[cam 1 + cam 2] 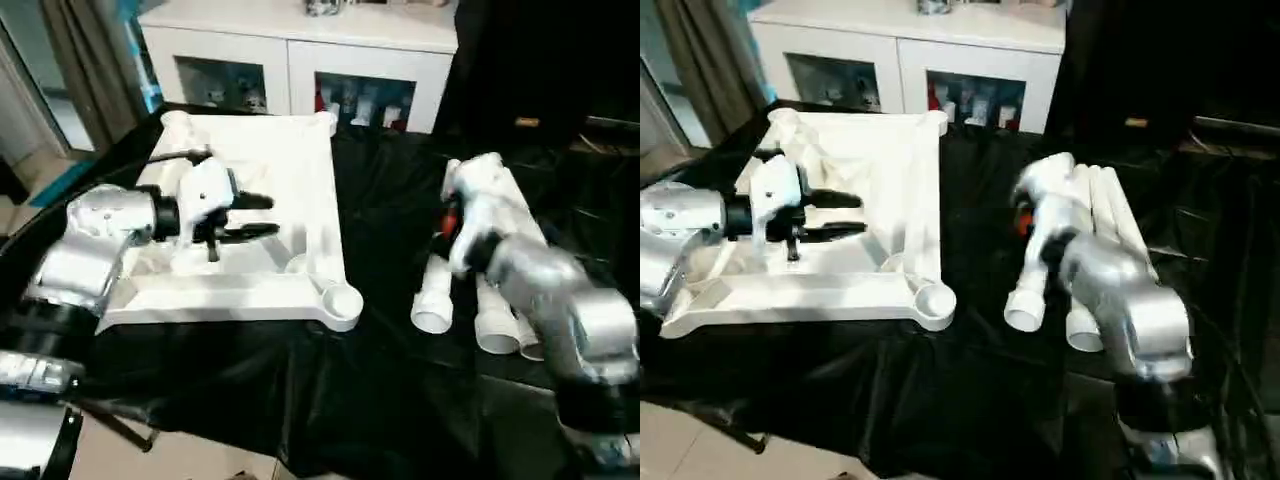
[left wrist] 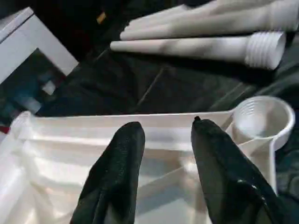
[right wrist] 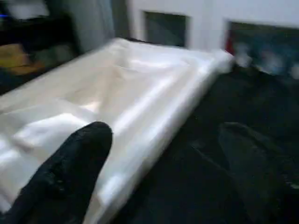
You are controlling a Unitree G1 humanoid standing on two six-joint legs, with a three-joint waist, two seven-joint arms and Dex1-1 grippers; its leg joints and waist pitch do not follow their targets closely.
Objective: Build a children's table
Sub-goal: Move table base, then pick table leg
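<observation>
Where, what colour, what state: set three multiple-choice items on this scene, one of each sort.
1. Where do the legs lie?
A. Across the table top
B. On the black cloth, to the right of the table top
C. On the floor

2. What colour are the legs?
A. White
B. Red
C. Black

3. In what state is the near right corner socket?
A. Holds a leg
B. Covered by a tool
C. Empty

Key: 1 B, the legs rest side by side on the cloth beside the top. 2 A, they match the white top. 3 C, the socket's round hollow shows open.
</observation>
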